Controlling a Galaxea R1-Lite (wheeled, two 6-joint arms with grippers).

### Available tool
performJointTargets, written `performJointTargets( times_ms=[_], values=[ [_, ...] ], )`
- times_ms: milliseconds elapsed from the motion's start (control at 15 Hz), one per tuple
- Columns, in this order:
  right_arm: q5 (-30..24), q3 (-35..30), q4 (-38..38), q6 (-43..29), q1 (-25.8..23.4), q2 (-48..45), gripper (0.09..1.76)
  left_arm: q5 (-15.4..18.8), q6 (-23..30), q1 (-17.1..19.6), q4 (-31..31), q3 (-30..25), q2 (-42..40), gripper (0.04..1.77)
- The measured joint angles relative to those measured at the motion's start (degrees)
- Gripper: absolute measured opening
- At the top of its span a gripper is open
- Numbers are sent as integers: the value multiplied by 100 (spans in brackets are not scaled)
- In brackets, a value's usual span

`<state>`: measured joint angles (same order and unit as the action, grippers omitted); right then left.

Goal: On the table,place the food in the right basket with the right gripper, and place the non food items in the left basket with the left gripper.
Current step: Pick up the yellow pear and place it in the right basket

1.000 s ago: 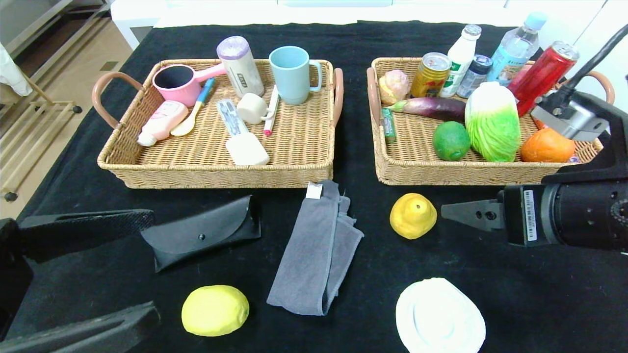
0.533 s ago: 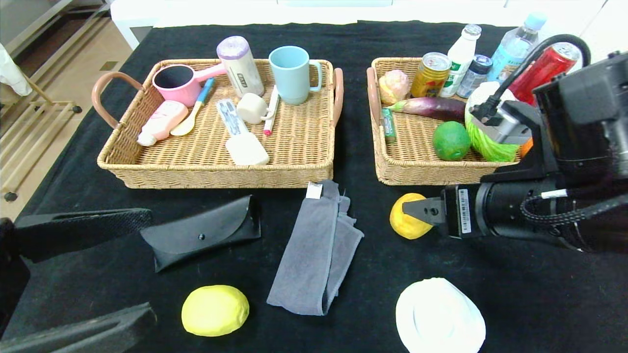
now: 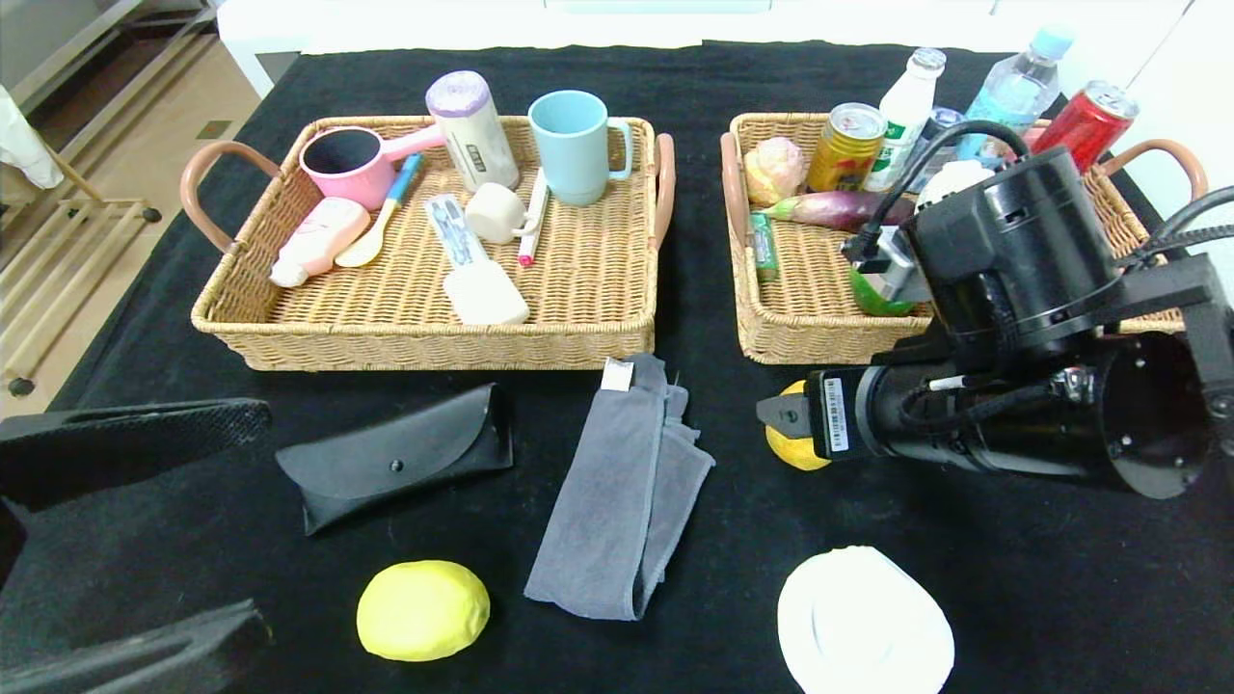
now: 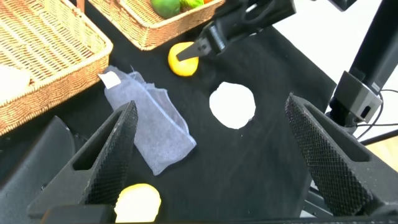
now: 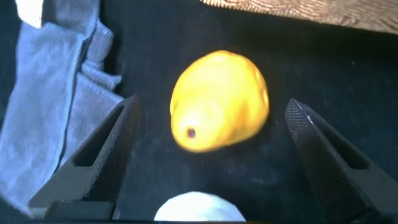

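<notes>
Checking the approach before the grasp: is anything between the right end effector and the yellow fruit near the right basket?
Nothing visible. The right end effector is open, with the yellow fruit straddled by its fingers; the grey cloth lies off to the side.

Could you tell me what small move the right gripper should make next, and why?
Probably lower a little and close. The right gripper is open, with its fingers on either side of the yellow fruit, which lies on the black cloth just in front of the right basket and is not yet gripped.
</notes>
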<state>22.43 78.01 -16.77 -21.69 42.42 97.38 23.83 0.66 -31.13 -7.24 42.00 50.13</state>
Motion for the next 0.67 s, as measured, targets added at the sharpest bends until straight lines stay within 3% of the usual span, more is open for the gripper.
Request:
performJointTargets(
  times_ms=[333, 667],
  values=[
    [466, 85, 5, -6, 0, 265, 170, 4, 0, -1, 0, 9, -52, 172],
    [511, 112, 16, -2, 0, 422, 170, 1, 0, -9, 0, 11, -63, 172]
  ],
)
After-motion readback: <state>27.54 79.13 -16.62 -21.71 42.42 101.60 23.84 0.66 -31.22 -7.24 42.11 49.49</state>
